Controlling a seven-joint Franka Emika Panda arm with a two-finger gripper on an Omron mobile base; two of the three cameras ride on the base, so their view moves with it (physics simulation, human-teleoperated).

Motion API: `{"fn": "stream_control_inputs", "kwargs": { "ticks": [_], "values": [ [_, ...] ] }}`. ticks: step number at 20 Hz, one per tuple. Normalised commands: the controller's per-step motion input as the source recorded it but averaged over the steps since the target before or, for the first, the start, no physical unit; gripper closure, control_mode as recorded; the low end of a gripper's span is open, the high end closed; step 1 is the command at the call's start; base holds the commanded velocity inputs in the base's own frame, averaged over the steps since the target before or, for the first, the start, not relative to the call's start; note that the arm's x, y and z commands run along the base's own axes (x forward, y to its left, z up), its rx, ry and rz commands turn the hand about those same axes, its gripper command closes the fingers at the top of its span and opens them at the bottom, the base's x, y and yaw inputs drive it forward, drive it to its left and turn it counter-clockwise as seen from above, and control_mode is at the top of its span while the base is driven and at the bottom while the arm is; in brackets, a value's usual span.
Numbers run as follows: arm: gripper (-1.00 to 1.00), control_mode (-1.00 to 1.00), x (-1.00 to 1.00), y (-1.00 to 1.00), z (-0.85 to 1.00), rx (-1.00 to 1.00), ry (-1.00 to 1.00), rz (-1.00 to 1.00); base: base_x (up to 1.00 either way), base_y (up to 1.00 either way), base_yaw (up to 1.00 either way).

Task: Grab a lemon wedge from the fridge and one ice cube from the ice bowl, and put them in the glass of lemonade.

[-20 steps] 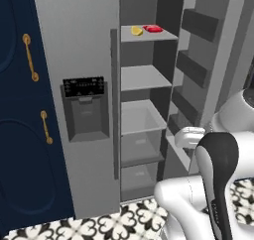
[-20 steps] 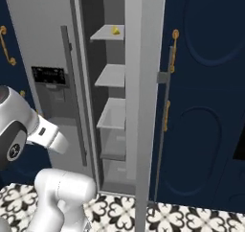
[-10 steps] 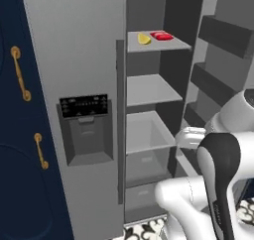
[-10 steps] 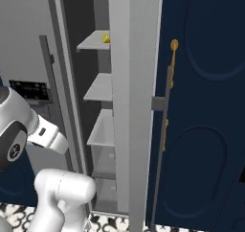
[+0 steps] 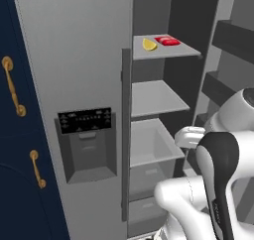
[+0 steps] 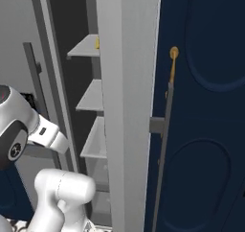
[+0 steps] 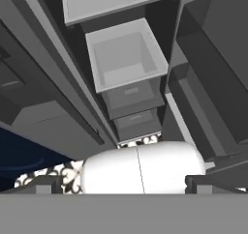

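First step in hand: fetching the lemon wedge [image 5: 149, 44] from the fridge [image 5: 79, 85]. Parked before the open right half, arm folded low, well below the wedge. Tool [image 7: 123, 184] spread wide and empty, aimed down at the open drawer bin [image 7: 127, 54] and the lower drawers. Wedge on the top shelf [image 5: 186, 49], about midway back, just beside a flat red item [image 5: 167, 40] (not to be taken). Next, likely: raise the hand to that shelf and reach in over the edge. Tight fit: closed door's edge with its handle bar [image 5: 126, 135] on one side, open door's bins [image 5: 233, 40] on the other; free room above the wedge.
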Motion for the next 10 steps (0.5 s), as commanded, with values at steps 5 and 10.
{"fn": "stream_control_inputs", "kwargs": {
  "ticks": [5, 10],
  "values": [
    [-1.0, 1.0, 0.0, 0.0, 0.0, 0.0, 0.0, 0.0, 0.0, 0.08, -0.12],
    [-1.0, 1.0, 0.0, 0.0, 0.0, 0.0, 0.0, 0.0, 0.0, 0.15, -0.14]
  ]
}}
